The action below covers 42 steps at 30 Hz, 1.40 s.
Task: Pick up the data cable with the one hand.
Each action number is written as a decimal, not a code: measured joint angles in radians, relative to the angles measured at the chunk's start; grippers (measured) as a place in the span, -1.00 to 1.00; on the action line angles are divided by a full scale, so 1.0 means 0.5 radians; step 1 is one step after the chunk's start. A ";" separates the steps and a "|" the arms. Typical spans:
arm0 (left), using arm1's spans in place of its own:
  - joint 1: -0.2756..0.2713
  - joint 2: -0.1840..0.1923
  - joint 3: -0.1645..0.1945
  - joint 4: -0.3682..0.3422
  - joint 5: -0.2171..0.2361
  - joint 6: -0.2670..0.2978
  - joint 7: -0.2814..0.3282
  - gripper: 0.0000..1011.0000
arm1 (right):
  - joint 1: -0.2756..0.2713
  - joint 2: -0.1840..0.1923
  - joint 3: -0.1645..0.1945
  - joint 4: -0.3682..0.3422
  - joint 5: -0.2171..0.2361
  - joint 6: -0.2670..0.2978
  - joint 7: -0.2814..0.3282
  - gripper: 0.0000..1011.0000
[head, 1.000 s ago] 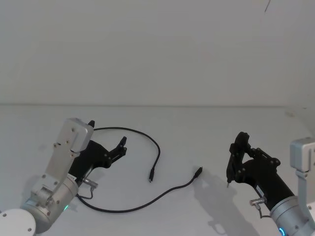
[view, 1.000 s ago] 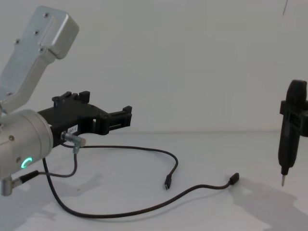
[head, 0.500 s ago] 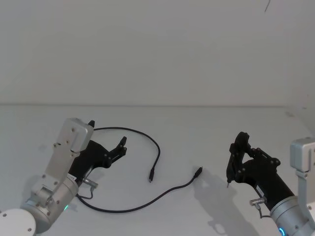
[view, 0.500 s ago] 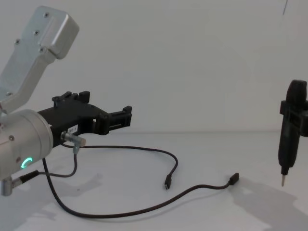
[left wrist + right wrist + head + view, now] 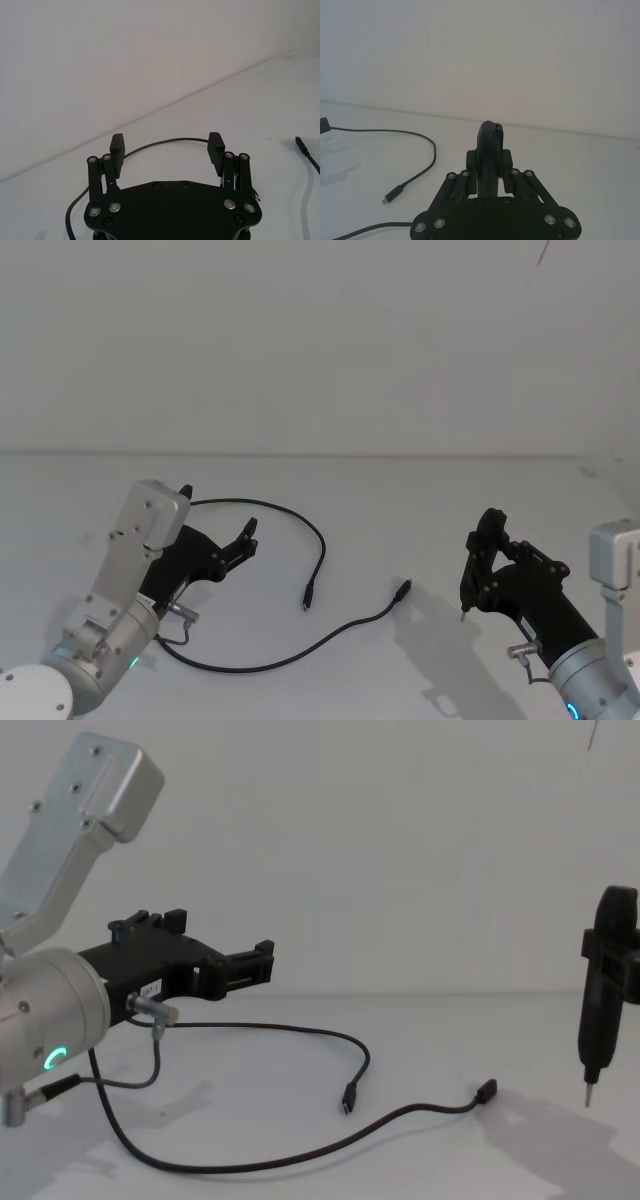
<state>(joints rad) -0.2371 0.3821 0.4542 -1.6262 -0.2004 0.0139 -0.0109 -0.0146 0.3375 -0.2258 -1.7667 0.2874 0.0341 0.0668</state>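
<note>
Dealing with a long, thin, black data cable, sprawled in a wide open curl on the white worktop. Arcs out from beneath the left gripper, black and flat-fingered on a silver wrist with a green glowing ring, and ends in a small black plug near mid-worktop. Sweeps round the near side too, to a second small black plug, near the first but apart from it. Touches neither gripper.

Left fingers spread wide, nothing between them, hanging above the worktop close over the far arc of the cable. Well off to the right, the right gripper, clamped on a black pen-like tool with a metal tip, looks parked.

Probably weighs next to nothing and has no stiffness: expect sagging on both sides of any pinch, with the plugs trailing behind. Smooth, round and thin, so liable to roll or slip from flat fingers unless squeezed squarely across. Tough enough along the run, but better to spare the plugs a hard grip.

Best taken on that far arc under the left fingers, flat and free of crossings. Come straight down, straddle crosswise, bring the fingertips right to the surface, then close fully. Take care not to snag the short grey wire with a silver plug dangling off the left wrist.
</note>
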 joint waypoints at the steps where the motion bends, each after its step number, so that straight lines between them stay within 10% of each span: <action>1: 0.000 0.000 0.000 0.000 0.000 0.000 0.000 0.98 | 0.000 0.000 0.000 0.000 0.000 0.000 0.000 -0.45; 17: -0.051 0.000 0.015 0.025 -0.055 0.044 -0.137 0.98 | 0.000 0.000 0.000 0.000 0.000 0.000 0.000 -0.45; 42: -0.348 0.121 0.151 0.100 -0.350 0.534 -0.868 0.98 | 0.000 0.000 0.000 0.000 0.000 0.000 0.000 -0.45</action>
<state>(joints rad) -0.4113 0.4427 0.5295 -1.5760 -0.3756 0.2810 -0.4451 -0.0146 0.3375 -0.2258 -1.7667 0.2874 0.0341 0.0668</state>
